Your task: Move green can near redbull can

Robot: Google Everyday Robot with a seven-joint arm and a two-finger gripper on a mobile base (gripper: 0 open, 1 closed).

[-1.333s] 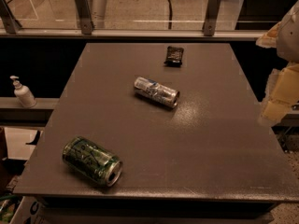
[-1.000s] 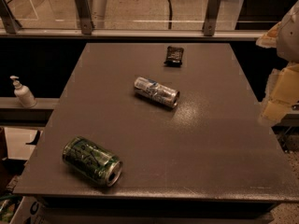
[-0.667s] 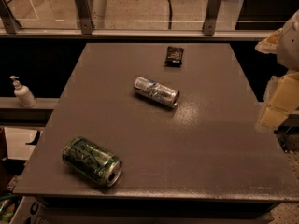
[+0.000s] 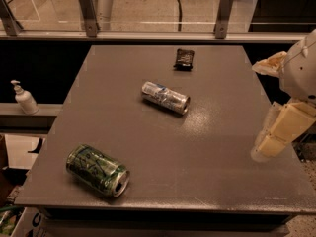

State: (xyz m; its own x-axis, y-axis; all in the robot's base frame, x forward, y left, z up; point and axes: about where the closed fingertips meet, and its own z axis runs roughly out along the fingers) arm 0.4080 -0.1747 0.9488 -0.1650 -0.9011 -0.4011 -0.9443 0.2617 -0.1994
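Note:
The green can (image 4: 98, 170) lies on its side near the front left corner of the grey table (image 4: 217, 147), with its silver open end toward the front right. The redbull can (image 4: 165, 97) lies on its side near the table's middle, well apart from the green can. My gripper (image 4: 260, 110) hangs at the right edge of the view, over the table's right side and far from both cans. Its two pale fingers (image 4: 279, 132) stand apart, and it holds nothing.
A small black packet (image 4: 183, 59) lies at the back of the table. A white pump bottle (image 4: 23, 98) stands on a ledge to the left. A glass railing with metal posts (image 4: 88, 9) runs behind the table.
My gripper has shifted slightly left and down at the right edge, further over the table. Both cans and the packet have not moved.

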